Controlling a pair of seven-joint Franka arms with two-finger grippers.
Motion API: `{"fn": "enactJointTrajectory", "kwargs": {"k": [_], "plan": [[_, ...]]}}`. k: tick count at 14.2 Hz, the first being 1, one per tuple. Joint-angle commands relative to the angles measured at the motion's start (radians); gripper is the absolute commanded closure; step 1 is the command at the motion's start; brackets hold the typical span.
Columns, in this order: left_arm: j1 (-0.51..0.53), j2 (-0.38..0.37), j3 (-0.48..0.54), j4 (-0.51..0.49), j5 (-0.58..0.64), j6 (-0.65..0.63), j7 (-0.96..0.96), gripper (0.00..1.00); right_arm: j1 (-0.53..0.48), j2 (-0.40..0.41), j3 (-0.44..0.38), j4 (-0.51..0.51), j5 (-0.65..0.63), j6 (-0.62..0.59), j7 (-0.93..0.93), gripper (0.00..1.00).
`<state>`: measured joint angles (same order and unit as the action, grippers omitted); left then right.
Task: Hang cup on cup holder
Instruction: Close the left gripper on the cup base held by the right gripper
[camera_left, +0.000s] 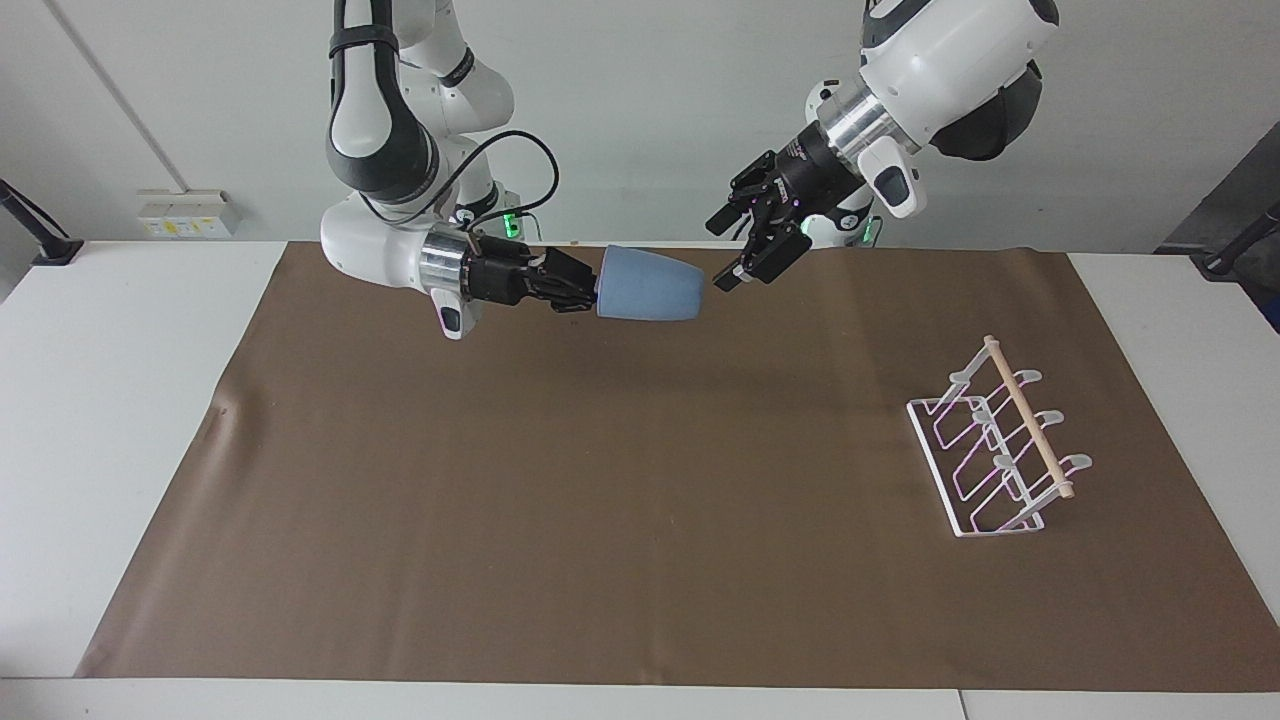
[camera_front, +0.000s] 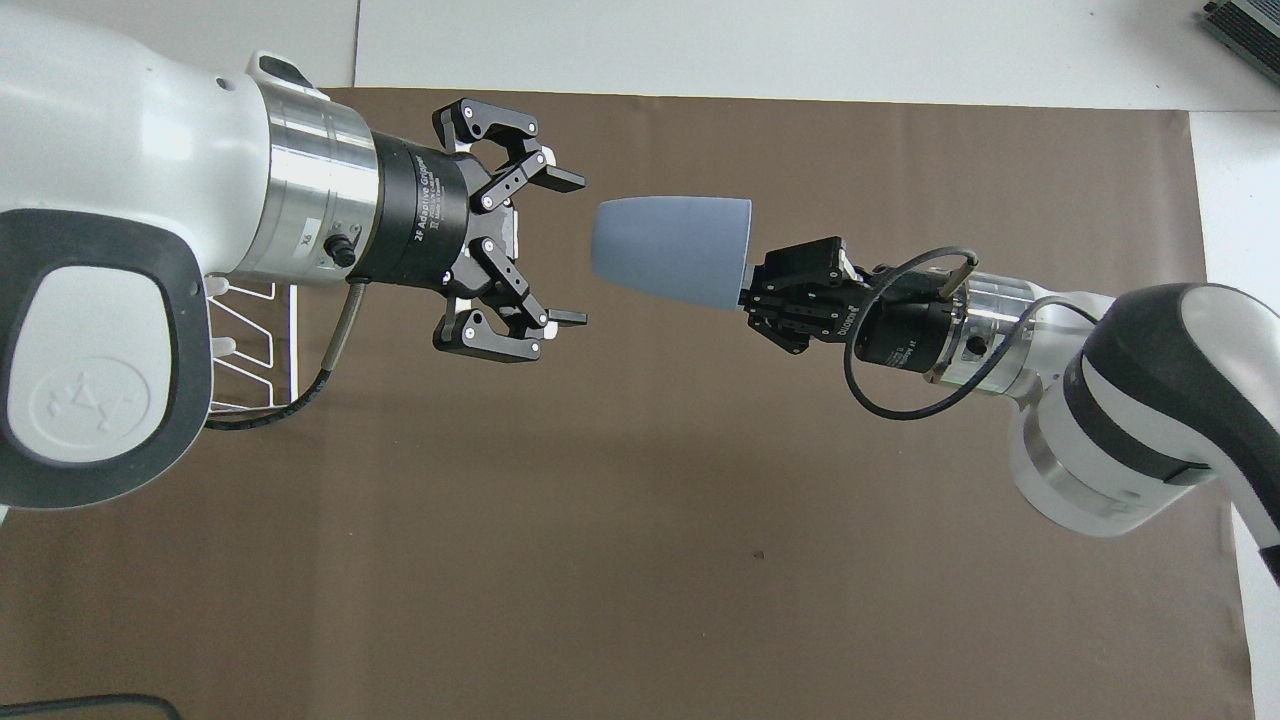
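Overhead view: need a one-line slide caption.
Mid-air handover: right gripper holds the blue cup sideways toward the open left gripper, above the brown mat.

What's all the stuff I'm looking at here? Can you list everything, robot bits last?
cup: one, light blue, held sideways in the air over the mat.
cup holder: one, white wire with a wooden rod on top, standing on the mat toward the left arm's end of the table.
mat: one, brown, covering most of the table.
table: one, white.
right gripper: one, black, shut on the cup's rim.
left gripper: one, black, open, facing the cup's base.
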<state>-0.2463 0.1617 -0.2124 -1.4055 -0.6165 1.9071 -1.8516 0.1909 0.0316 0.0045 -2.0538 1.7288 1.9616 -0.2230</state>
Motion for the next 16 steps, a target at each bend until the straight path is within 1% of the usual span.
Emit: {"fn": "enactJointTrajectory", "kwargs": {"k": [1,2,7,9,10,13,16], "plan": [[-0.002,0.102,-0.013,0.106,-0.019,0.001,-0.069,0.0,0.001,-0.027,0.002,-0.028,0.031,0.017,-0.016,1.0],[-0.001,0.111,-0.025,0.111,-0.019,0.001,-0.078,0.0,0.001,-0.027,0.002,-0.028,0.031,0.017,-0.016,1.0],[-0.014,0.107,-0.034,0.097,-0.029,0.004,-0.103,0.0,0.001,-0.027,0.0,-0.026,0.031,0.017,-0.015,1.0],[-0.057,0.098,-0.036,0.06,-0.026,0.044,-0.101,0.0,0.001,-0.027,0.002,-0.026,0.031,0.017,-0.015,1.0],[-0.061,0.091,-0.036,0.044,-0.028,0.067,-0.101,0.0,0.001,-0.027,0.002,-0.026,0.031,0.017,-0.015,1.0],[-0.062,0.072,-0.036,0.004,-0.028,0.073,-0.098,0.0,0.001,-0.027,0.0,-0.026,0.031,0.017,-0.015,1.0],[-0.059,0.067,-0.03,-0.01,-0.022,0.076,-0.094,0.0,0.001,-0.027,0.0,-0.026,0.031,0.019,-0.015,1.0]]}}
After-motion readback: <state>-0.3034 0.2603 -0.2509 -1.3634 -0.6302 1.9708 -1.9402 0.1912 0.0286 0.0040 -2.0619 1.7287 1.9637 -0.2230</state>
